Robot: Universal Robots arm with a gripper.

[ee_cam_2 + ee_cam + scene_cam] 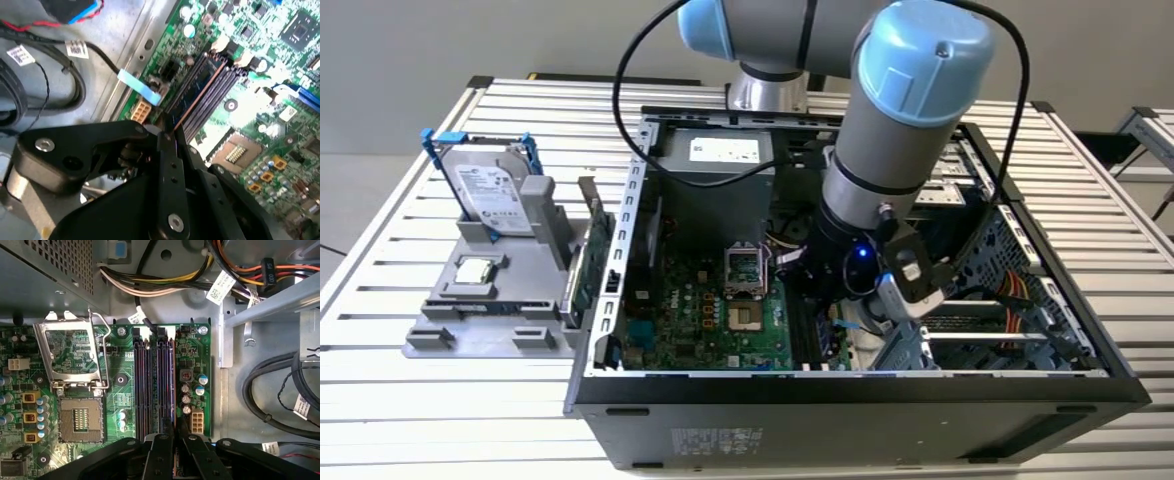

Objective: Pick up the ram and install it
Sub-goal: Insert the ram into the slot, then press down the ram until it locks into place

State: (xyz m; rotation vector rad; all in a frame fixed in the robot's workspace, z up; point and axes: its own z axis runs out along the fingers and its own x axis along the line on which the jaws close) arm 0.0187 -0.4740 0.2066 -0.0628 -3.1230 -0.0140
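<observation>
Grey plastic holder (487, 300) on the slatted metal surface (400, 240) sits at the exterior view's left, then the open black computer case (854, 390), where the black claw (176, 432) pinches nearly closed on the thin dark ram stick (165, 385) standing in the motherboard's memory slots (145, 385).

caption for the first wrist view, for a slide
Gripper poised over the motherboard's memory slots, jaws nearly together at the slot end, beside the open CPU socket.

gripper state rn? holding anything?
Gripper: shut on the thin dark ram stick, which stands in the black memory slots of the green motherboard.
</observation>
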